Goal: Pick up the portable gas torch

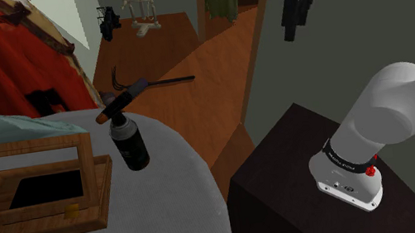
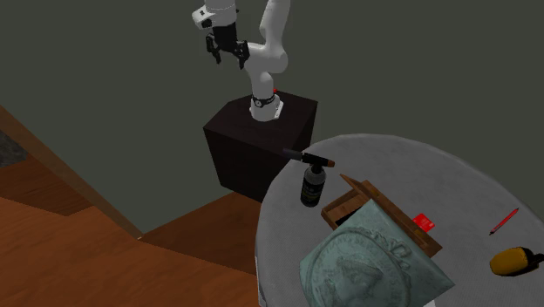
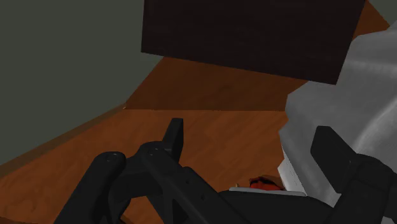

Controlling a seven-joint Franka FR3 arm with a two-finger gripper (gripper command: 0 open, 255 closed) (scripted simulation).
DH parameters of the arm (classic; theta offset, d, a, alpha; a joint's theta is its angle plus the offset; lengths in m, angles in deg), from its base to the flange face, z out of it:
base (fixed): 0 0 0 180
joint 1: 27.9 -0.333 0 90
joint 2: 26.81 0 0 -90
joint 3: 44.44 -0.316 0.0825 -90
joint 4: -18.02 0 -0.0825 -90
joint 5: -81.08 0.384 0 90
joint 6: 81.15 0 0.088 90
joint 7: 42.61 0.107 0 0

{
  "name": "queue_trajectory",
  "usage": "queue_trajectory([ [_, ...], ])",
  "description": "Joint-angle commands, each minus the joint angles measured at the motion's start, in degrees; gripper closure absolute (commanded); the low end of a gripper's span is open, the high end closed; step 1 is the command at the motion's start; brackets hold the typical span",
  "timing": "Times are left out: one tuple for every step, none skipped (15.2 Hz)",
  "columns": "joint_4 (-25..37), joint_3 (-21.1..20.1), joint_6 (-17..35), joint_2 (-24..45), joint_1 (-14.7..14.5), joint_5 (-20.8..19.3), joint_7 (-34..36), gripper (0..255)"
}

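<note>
The gas torch [image 1: 129, 144] is a black canister standing upright near the edge of the round grey table [image 1: 186, 214], with a dark burner head and a brown-tipped nozzle on top. From the second exterior view the torch [image 2: 312, 185] stands at the table edge closest to the stand. My gripper [image 1: 294, 20] hangs high in the air above the floor beside the stand, far from the torch and well off the table [image 2: 453, 174]. The gripper [image 2: 224, 50] points downward. In the wrist view the gripper [image 3: 251, 145] is open, and nothing sits between its black fingers [image 3: 173, 137].
A wooden box frame [image 1: 33, 194] lies beside the torch, with a green coin-like relief [image 2: 375, 262] against it. A red card [image 2: 424, 222], a red pen [image 2: 504, 221] and a yellow object [image 2: 514, 260] lie farther along the table. The dark stand [image 1: 290, 183] adjoins the table.
</note>
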Motion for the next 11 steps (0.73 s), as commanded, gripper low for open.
queue_trajectory([
  [0.0,0.0,0.0,0.0,0.0,0.0,0.0,0],
  [-0.5,-1.6,0.0,-0.7,0.2,1.5,3.1,0],
  [-0.9,-3.2,0.0,-1.2,0.4,3.0,6.2,0],
  [-1.2,-4.9,0.0,-1.6,0.6,4.5,9.4,0],
  [-1.3,-6.6,0.2,-1.9,0.8,6.1,12.5,0],
  [-1.4,-8.3,0.4,-2.1,1.0,7.6,15.6,0],
  [-1.4,-10.1,0.6,-2.2,1.3,9.2,18.7,0],
  [-1.3,-11.8,1.0,-2.1,1.6,10.7,21.9,0],
  [-1.1,-13.6,1.4,-1.9,1.9,12.2,25.0,0],
  [-0.8,-15.4,1.8,-1.5,2.3,13.6,28.1,0],
  [-0.3,-17.2,2.3,-1.1,2.7,15.0,31.2,0],
])
